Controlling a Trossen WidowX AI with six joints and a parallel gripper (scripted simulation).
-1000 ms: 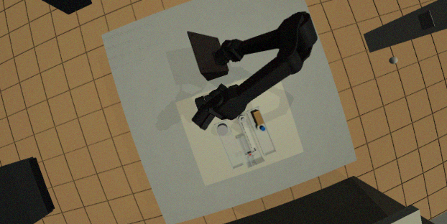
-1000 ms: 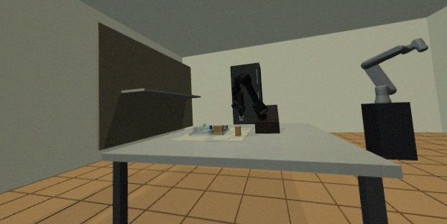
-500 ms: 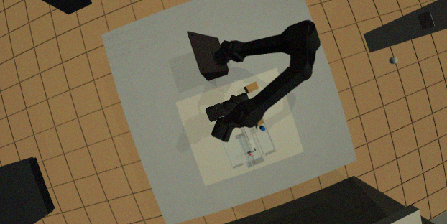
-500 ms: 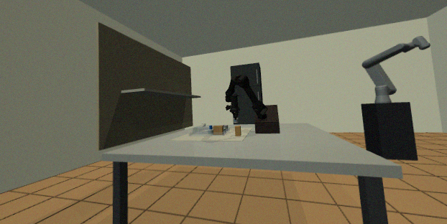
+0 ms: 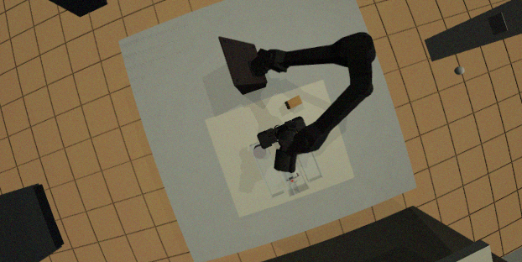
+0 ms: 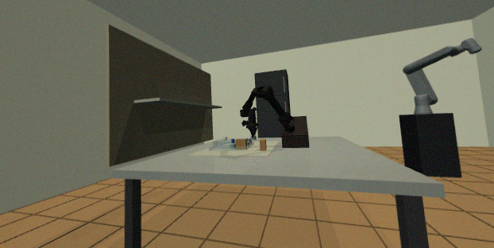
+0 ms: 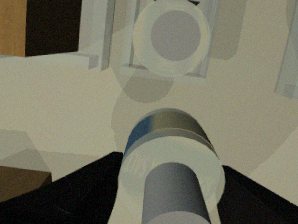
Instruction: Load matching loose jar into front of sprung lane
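Held jar (image 7: 172, 150) (image 6: 253, 138): nearest, out in front of the sprung lane and not yet in it; blue and tan on its side, pale shoulder, grey knob on top.
Claw (image 7: 169, 168) (image 5: 285, 161) (image 6: 253, 134): closed on the held jar, one dark finger at each side.
Grip: best kept on the straight body below the shoulder, square across the round; the knob looks a poor hold.
Handling: likely stiff and fairly light, with a smooth wall that could turn or slip if the row pushes back hard.
Front stop (image 7: 192, 76): low and clear, just beyond; the jar's foot should pass over it without catching.
Lane jar (image 7: 176, 35): in the sprung lane (image 7: 212, 38), close behind the stop. Its side is hidden from above, so I cannot confirm the match.
Next move: probably press this jar back steadily with the new one, lower to the floor, then release slowly, keeping the spring loaded throughout.
Side-lane box (image 7: 12, 27) (image 6: 241, 143): beside the sprung lane, to be left alone.
Bench (image 5: 168, 73) (image 6: 337, 164): carries it all.
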